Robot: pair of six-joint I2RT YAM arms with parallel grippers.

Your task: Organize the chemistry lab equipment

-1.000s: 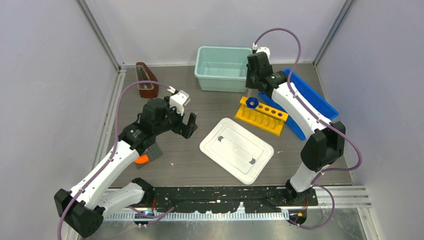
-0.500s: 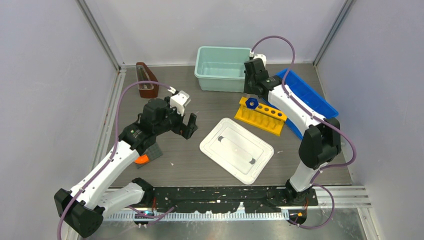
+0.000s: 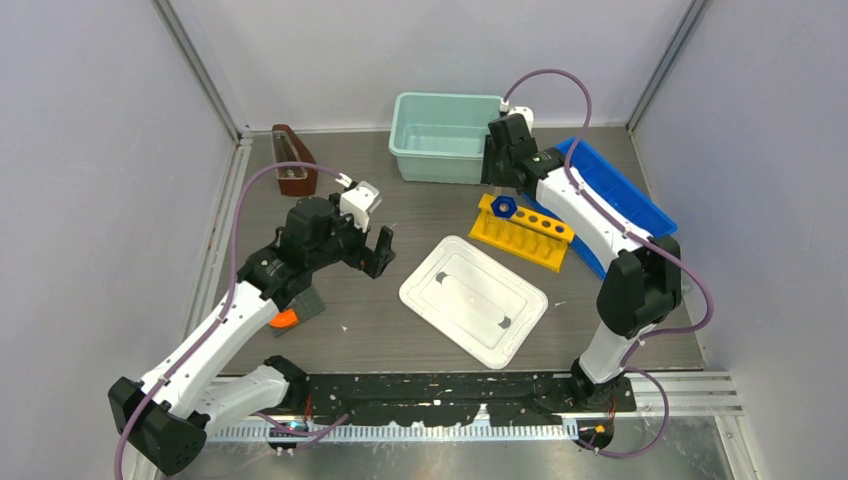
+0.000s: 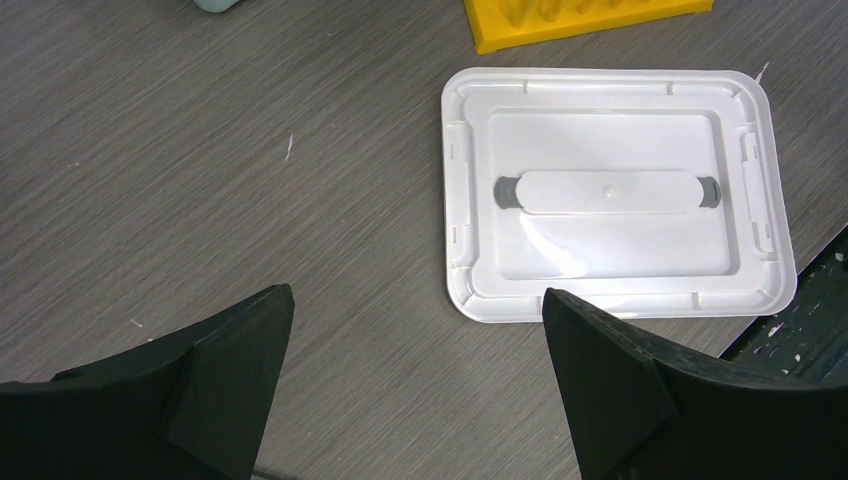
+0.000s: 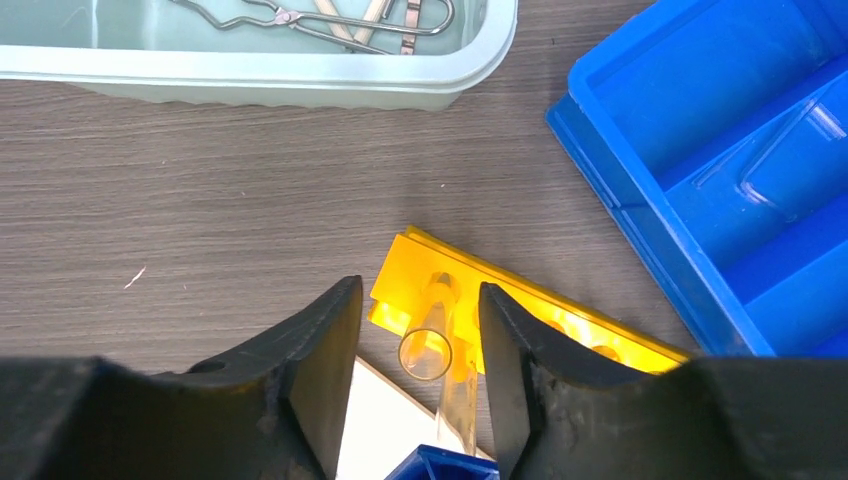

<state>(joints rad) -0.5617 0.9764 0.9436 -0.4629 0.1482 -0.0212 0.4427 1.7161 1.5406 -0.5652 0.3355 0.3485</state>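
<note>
If you pull the right gripper away sideways from here, 1 of its fingers can catch the rim of the glass tube. That would tip the tube out of the yellow rack, or drag the light rack along. Glass that falls on the table may break. I judge a straight retreat along the fingers to be the safer way.

The jaws stand apart, with the tube between the 2 fingers and a small gap on each side, so nothing is gripped. The blue knob-like piece sits just behind the tube, on the palm side, and a careless move could push it off too.

The tube's open mouth faces up toward the palm. Its long axis runs nearly along the fingers, a little tilted. How deep its lower end sits in the rack you cannot tell.

Beyond the fingertips, the silver wire tongs lie in the teal bin.

The left gripper is fully spread and holds nothing. It hangs above the table, with the white lid ahead of it, a little to its right.
</note>
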